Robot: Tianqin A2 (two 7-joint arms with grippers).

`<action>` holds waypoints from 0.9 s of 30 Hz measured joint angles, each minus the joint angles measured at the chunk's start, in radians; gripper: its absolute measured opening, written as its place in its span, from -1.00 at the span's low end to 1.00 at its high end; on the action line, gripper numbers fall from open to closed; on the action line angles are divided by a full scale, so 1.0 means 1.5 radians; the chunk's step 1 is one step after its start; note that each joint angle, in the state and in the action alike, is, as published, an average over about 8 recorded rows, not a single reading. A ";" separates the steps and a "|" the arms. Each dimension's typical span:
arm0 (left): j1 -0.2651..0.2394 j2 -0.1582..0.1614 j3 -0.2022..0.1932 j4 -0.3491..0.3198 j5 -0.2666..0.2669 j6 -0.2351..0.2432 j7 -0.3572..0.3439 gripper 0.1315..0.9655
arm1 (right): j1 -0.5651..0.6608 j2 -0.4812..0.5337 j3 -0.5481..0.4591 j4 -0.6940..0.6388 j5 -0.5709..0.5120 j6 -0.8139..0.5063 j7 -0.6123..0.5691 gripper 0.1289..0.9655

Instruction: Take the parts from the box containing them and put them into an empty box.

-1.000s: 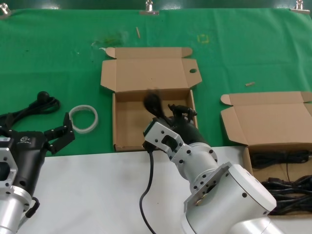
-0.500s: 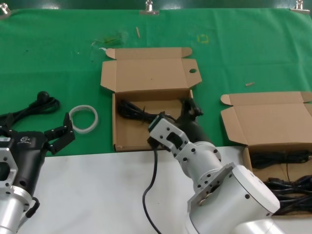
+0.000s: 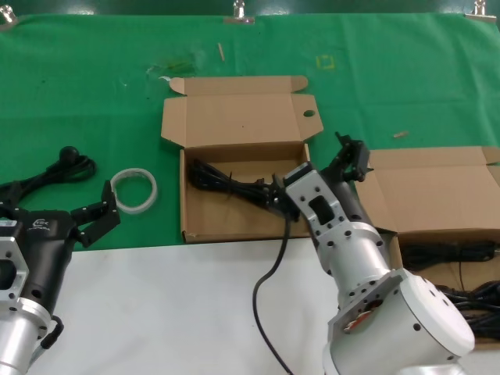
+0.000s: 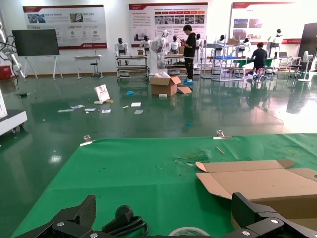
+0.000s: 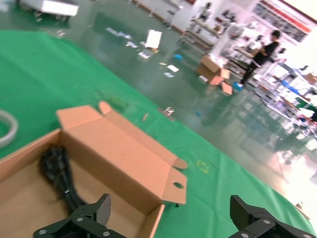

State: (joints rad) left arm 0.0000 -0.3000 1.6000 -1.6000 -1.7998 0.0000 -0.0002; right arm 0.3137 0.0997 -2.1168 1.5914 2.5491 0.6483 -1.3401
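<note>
We log the green mat [image 3: 406, 70] over the back part of the table. Our right gripper [image 3: 345, 160] hangs with its fingers spread and nothing between them, above the gap between the two boxes.

To its left, close by, lies the holed-lid box [image 3: 238, 168], lid folded back, oval hole in the side flap nearest the gripper. One coil of black cord [image 3: 230, 181] lies inside, along the back wall, one end close to a fingertip. The right wrist view confirms it: cord [image 5: 57, 173] in the tray corner, the holed flap beside the open fingers.

To the gripper's right, just beside it, sits the source box [image 3: 437, 195] with its lid back. The remaining cords [image 3: 457, 293] lie in it, partly hidden behind our right arm.

Our left gripper [image 3: 94, 217] is parked far to the left, fingers apart, empty. Beyond its tips lie a white ring [image 3: 134, 190] and, left of that, a knob-ended cord [image 3: 58, 168], both on the mat.
</note>
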 joint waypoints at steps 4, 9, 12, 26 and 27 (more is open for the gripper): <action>0.000 0.000 0.000 0.000 0.000 0.000 0.000 1.00 | -0.014 0.000 0.023 0.000 -0.034 -0.029 0.061 0.57; 0.000 0.000 0.000 0.000 0.000 0.000 0.000 1.00 | -0.032 0.000 0.053 0.001 -0.076 -0.066 0.136 0.77; 0.000 0.000 0.000 0.000 0.000 0.000 0.000 1.00 | -0.042 0.000 0.070 0.001 -0.101 -0.088 0.181 0.83; 0.000 0.000 0.000 0.000 0.000 0.000 0.000 1.00 | -0.092 0.000 0.152 0.003 -0.220 -0.190 0.393 0.99; 0.000 0.000 0.000 0.000 0.000 0.000 0.000 1.00 | -0.096 0.000 0.157 0.003 -0.228 -0.197 0.408 1.00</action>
State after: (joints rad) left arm 0.0000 -0.3000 1.6000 -1.6000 -1.7999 0.0000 -0.0001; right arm 0.1703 0.0997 -1.8807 1.5954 2.2068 0.3521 -0.7280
